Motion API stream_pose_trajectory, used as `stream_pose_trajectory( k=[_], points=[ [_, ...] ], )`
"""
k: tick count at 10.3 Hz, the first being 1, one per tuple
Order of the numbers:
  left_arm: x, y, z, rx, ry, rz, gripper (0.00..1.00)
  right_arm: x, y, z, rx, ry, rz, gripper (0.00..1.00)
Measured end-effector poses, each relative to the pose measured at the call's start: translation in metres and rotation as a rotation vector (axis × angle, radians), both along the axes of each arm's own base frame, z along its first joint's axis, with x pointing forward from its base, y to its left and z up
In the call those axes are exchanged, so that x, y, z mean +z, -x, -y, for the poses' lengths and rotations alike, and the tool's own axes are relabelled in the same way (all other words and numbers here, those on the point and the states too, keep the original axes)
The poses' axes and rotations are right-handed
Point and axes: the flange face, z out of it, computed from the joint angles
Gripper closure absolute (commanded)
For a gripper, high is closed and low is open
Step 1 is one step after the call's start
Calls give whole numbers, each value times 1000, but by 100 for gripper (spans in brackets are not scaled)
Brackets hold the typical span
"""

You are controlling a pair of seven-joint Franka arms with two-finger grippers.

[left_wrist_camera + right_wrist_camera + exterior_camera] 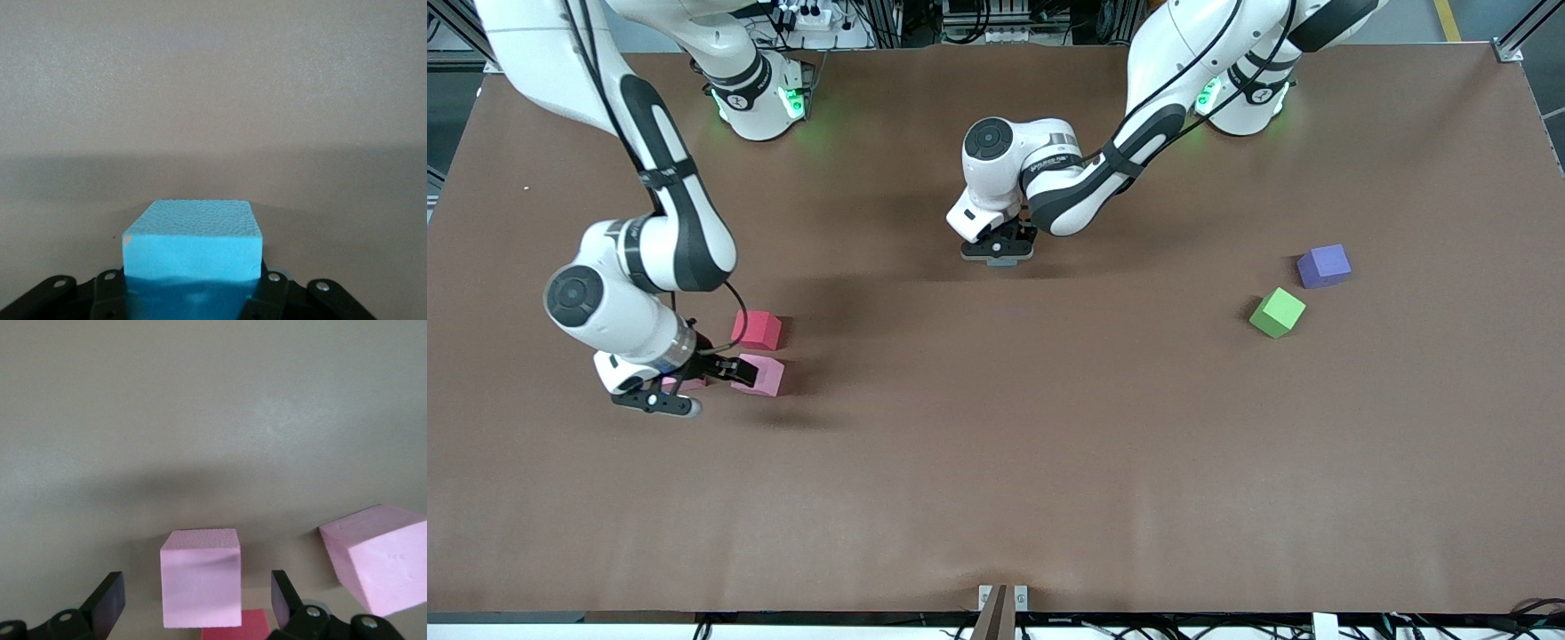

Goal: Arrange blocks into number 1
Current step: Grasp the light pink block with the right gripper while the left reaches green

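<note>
While the right gripper (197, 603) moves open well above a pink block (200, 577), neighbouring red block (757, 330) risks a nudge; left gripper (999, 250) grasps cyan block (193, 243), waiting.

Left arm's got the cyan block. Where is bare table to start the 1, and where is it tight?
Bare: the wide stretch between the pink blocks and the green block, under and nearer the camera than the left gripper. Tight: below the open right gripper, with the red block beside the pink ones.
</note>
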Motion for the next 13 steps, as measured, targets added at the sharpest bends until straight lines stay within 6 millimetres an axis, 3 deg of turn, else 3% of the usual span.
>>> stream_pose_trajectory(
  k=[2, 3, 4, 8, 10, 13],
  points=[
    [0, 6, 3, -5, -4, 0, 100, -15, 0, -3, -8, 4, -23, 5],
    [0, 9, 5, -5, -5, -1, 84, -21, 1, -1, -15, 2, -32, 5],
    [-1, 12, 6, -4, -7, -1, 1, -26, 1, 0, -19, 2, -40, 5],
    [-18, 32, 4, -18, -38, -28, 0, -36, 3, -2, -16, 4, -54, 6],
    [-17, 31, 4, -17, -37, -27, 0, -46, 4, -6, -11, 8, -61, 7],
    [10, 19, 4, -4, -51, 14, 0, -61, 5, -6, -8, 13, -68, 13]
  ],
)
